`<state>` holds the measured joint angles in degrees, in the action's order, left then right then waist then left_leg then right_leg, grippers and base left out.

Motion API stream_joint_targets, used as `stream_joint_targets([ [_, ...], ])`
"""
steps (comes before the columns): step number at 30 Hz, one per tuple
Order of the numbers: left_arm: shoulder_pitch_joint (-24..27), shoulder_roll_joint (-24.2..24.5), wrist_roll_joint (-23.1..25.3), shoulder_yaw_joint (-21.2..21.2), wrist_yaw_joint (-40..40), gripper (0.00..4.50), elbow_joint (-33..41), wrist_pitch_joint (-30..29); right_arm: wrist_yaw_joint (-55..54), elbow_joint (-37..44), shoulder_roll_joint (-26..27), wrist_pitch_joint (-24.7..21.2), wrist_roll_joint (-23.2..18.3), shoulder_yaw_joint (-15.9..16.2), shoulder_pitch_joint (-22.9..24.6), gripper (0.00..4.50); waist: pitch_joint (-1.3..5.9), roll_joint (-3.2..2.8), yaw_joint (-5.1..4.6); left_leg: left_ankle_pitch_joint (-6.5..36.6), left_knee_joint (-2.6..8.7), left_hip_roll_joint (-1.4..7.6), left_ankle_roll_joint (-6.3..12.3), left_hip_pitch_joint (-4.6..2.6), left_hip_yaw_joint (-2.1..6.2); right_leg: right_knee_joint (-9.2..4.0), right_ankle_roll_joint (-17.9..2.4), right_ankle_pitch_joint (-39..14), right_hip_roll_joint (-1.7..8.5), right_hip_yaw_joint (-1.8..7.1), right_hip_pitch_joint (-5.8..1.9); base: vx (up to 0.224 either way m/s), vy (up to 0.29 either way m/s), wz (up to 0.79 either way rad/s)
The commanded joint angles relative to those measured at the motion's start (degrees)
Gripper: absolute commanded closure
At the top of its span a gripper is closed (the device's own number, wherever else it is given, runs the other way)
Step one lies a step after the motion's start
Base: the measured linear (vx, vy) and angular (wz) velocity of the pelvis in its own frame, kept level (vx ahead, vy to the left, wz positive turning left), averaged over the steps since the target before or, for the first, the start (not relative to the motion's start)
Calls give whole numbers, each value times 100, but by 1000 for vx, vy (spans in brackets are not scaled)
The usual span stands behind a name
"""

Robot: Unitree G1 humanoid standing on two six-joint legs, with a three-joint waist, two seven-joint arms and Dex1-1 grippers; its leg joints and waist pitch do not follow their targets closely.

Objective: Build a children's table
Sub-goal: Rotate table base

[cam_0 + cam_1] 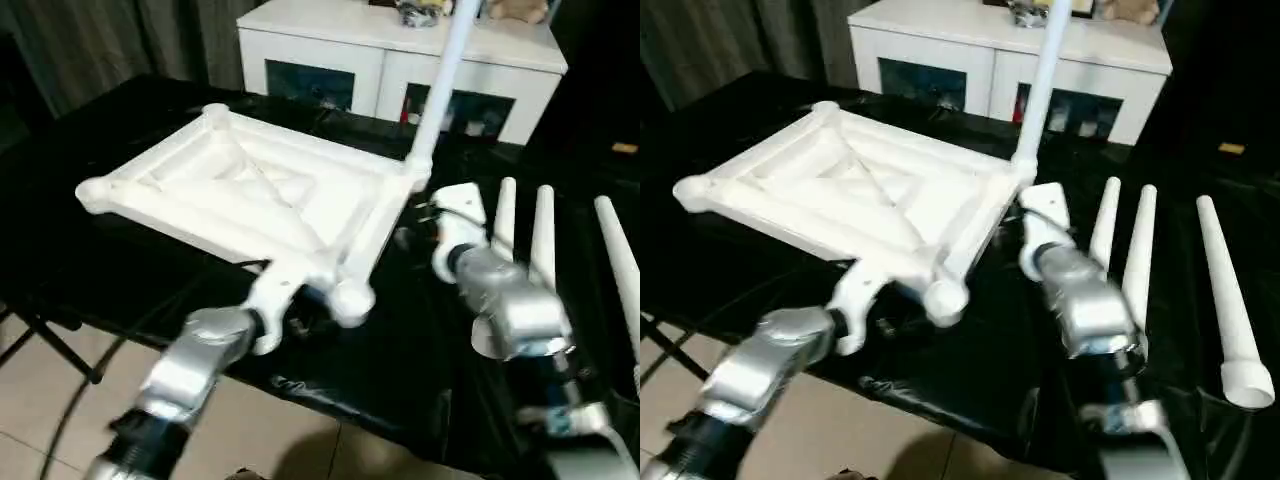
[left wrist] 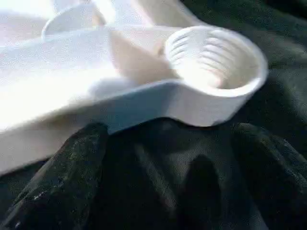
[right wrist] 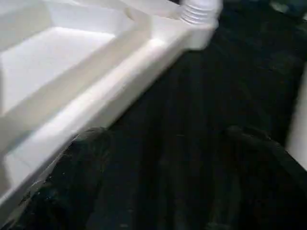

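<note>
The white tabletop (image 1: 250, 190) lies upside down on the black-covered work table, its ribbed underside up. One white leg (image 1: 440, 90) stands upright in the far right corner socket. Three more legs (image 1: 1140, 255) lie side by side to the right. My left gripper (image 2: 168, 167) is open just in front of the near corner socket (image 2: 216, 57), whose inner thread shows; nothing is between its fingers (image 2: 62, 182). My right gripper (image 3: 168, 167) is open beside the tabletop's right rim (image 3: 96, 105), over the black cloth, holding nothing.
A white cabinet (image 1: 400, 60) with dark glass doors stands behind the work table, with small items on top. The black cloth (image 1: 350, 380) hangs over the table's near edge. Below it are the tiled floor (image 1: 40, 400) and a dark folding frame at the left.
</note>
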<state>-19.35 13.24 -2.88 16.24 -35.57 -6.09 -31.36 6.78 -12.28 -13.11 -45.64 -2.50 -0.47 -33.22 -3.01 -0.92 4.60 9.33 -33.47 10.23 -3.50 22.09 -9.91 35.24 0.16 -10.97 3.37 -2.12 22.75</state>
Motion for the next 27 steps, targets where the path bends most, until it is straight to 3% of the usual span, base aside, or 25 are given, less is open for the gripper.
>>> stream_joint_targets([
  [1, -56, 28, 42, 19, 17, 3, -16, 65, 26, -26, 10, -148, 26, -38, -58, 39, 399, -23, -1, 1050, 351, 194, -238, -96, 87, -380, -939, -321, 380, 237, -282, 0, 0, 0],
  [5, -56, 28, 42, 19, 17, 3, -16, 65, 26, -26, 10, -148, 26, -38, -58, 39, 400, -55, -28, 1097, 342, 216, -183, -121, 80, -390, -1064, -460, 374, 228, -264, 0, 0, 0],
  [7, -108, -2, 38, 54, -7, 3, -27, 106, 33, -81, -74, -355, 43, -47, -158, 39, 390, -67, -34, 1168, 351, 219, -205, -130, 85, -396, -1080, -542, 362, 224, -263, 0, 0, 0],
  [8, -29, 616, -192, 25, -669, 3, 815, -20, 81, -931, -475, -998, -100, -394, -646, 39, 403, 21, -32, 1139, 346, 219, -199, -152, 90, -376, -1095, -592, 368, 218, -280, 0, 0, 0],
  [9, -17, 692, -224, 20, -752, 3, 921, -39, 79, -1030, -522, -1060, -109, -432, -700, 39, 430, -18, -20, 1159, 343, 224, -226, -158, 125, -319, -1175, -628, 401, 206, -284, 0, 0, 0],
  [10, 25, 930, -350, -8, -1019, 3, 1254, -96, 54, -1294, -641, -1187, -120, -551, -833, 39, 374, -12, -55, 1207, 339, 209, -259, -114, 82, -370, -1127, -697, 360, 204, -267, 0, 0, 0],
  [11, 54, 1108, -443, -35, -1211, 3, 1524, -137, -19, -1445, -709, -1207, -97, -637, -902, 39, 356, -5, -23, 1324, 327, 215, -296, -166, 58, -392, -1101, -819, 359, 215, -220, 0, 0, 0],
  [12, 57, 1184, -508, -68, -1318, 3, 1672, -145, -154, -1472, -710, -1136, -60, -730, -920, 39, 355, 1, 10, 1264, 332, 206, -303, -147, 49, -378, -1080, -900, 376, 217, -231, 0, 0, 0],
  [16, 10, 1196, -556, -200, -1330, 3, 1789, -55, -366, -1288, -642, -1106, -125, -1004, -957, 39, 370, -3, 4, 1132, 327, 201, -294, -140, 39, -367, -1035, -802, 370, 225, -227, 0, 0, 0],
  [17, -2, 1178, -557, -227, -1303, 3, 1781, -45, -379, -1253, -634, -1113, -130, -1020, -957, 39, 383, 8, -3, 1059, 323, 195, -291, -118, 47, -350, -1052, -704, 372, 220, -258, 0, 0, 0],
  [22, -40, 1219, -710, -270, -1225, 3, 1849, -160, -277, -1053, -709, -1761, -179, -959, -859, 39, 379, 31, 5, 1045, 316, 187, -254, -135, 37, -356, -1018, -806, 353, 220, -246, 0, 0, 0],
  [27, 14, 1274, -801, -252, -1436, 3, 2113, -304, -364, -1022, -778, -1936, -95, -1049, -666, 39, 378, 15, 27, 1079, 315, 200, -327, -152, 35, -362, -985, -886, 358, 224, -219, 0, 0, 0],
])
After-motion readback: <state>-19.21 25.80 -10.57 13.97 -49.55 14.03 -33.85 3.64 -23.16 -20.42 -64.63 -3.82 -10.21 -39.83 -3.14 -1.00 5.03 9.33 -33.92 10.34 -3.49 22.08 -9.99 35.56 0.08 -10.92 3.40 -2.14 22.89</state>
